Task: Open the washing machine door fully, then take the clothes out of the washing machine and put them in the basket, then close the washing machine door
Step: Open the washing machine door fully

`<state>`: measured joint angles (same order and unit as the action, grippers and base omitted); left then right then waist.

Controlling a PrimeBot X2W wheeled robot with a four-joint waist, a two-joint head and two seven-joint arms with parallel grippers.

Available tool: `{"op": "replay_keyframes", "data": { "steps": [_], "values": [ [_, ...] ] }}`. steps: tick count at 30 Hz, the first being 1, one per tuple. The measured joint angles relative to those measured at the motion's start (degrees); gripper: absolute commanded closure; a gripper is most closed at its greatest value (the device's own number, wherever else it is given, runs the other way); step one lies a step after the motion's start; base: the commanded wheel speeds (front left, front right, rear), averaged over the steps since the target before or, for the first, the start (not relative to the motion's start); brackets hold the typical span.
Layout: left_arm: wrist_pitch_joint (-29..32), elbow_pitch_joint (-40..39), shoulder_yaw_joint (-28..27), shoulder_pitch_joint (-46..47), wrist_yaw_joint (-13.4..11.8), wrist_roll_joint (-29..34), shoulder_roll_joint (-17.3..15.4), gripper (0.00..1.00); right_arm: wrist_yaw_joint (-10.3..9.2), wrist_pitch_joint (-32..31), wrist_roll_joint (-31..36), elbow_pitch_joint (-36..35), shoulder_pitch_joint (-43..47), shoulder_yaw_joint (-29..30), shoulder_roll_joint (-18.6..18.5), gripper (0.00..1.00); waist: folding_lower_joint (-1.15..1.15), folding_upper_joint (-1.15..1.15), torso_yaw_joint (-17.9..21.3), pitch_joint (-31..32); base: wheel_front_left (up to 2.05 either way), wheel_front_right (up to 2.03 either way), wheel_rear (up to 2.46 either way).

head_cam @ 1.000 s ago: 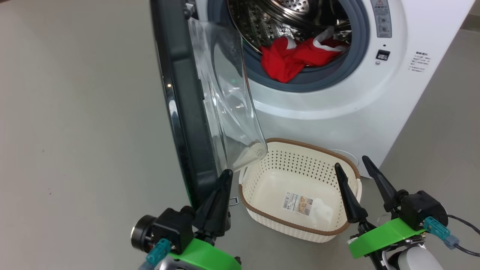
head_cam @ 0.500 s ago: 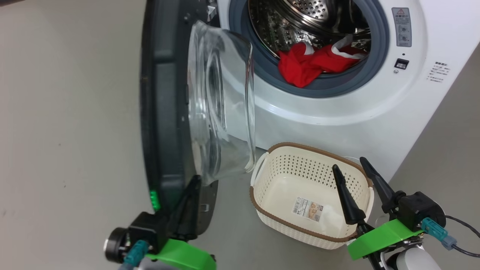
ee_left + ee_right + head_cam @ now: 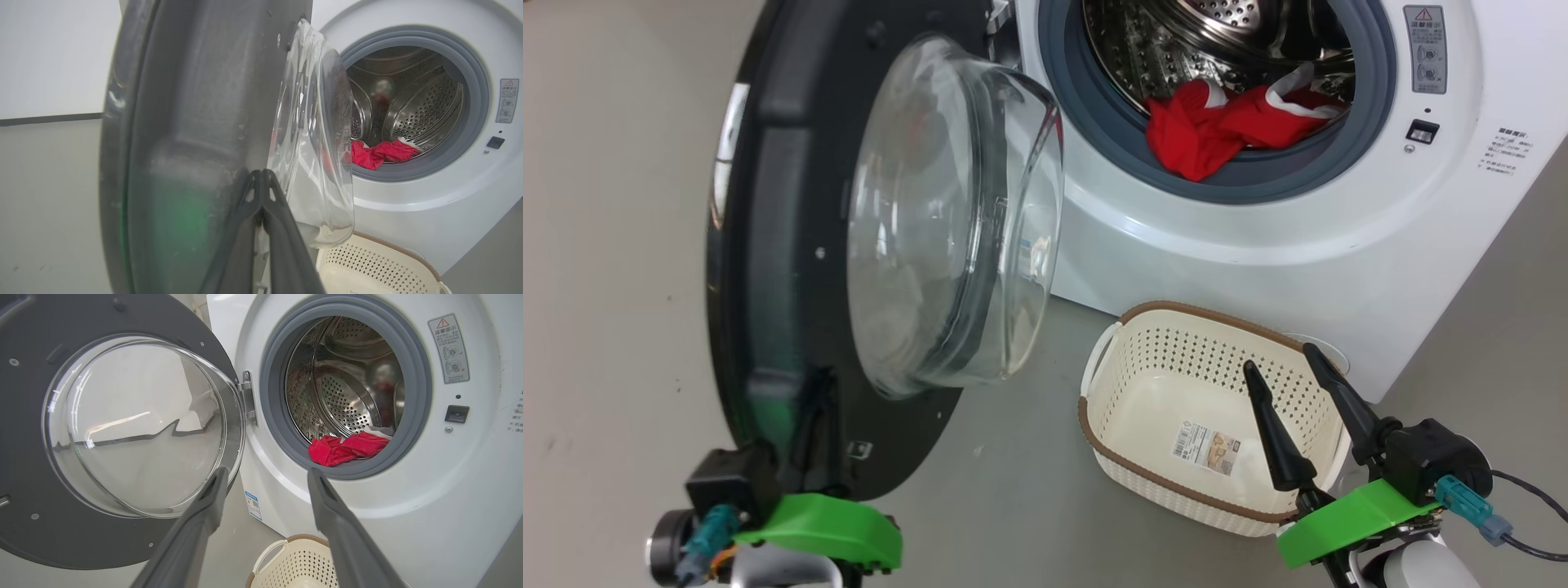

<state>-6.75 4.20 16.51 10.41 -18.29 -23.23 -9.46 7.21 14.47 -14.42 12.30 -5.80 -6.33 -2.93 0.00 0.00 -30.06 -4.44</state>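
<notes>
Jaws of the left gripper (image 3: 261,179) are clenched tight together with nothing between them. In the left wrist view the two dark fingers (image 3: 282,228) rise as a single wedge along the inner side of the door (image 3: 776,245), close to the foot of its glass window (image 3: 947,220). They seem to press on the black frame there, though the blur so near the lens makes contact hard to confirm. In the head view this gripper sits low at the door's bottom edge.

The door stands swung wide from its hinge (image 3: 247,396), its inner face and bulging window turned toward the robot. The washing machine (image 3: 1258,245) gapes open. The red clothes (image 3: 1217,131) lie bunched at the bottom front of the steel drum (image 3: 1176,33), one fold spilling onto the grey rubber ring (image 3: 1094,139).

The basket (image 3: 1168,314) sits on the floor (image 3: 621,245) just in front of the machine, holding only a paper label (image 3: 1207,445).

The right gripper (image 3: 1280,359) hangs over the basket's near right side, its jaws spread apart and gripping nothing.
</notes>
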Motion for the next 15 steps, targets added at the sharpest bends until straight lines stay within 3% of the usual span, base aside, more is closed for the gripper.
{"op": "replay_keyframes", "data": {
  "steps": [15],
  "values": [
    [-4.47, 5.41, -6.24, 1.38, -1.1, -1.87, -1.88, 1.0, 0.0, 0.0, 1.99, -0.03, -0.11, -1.38, -0.02, 0.0, 0.0, 0.0, -0.06, -2.2, 0.0, 0.0, 0.0]
  ]
}}
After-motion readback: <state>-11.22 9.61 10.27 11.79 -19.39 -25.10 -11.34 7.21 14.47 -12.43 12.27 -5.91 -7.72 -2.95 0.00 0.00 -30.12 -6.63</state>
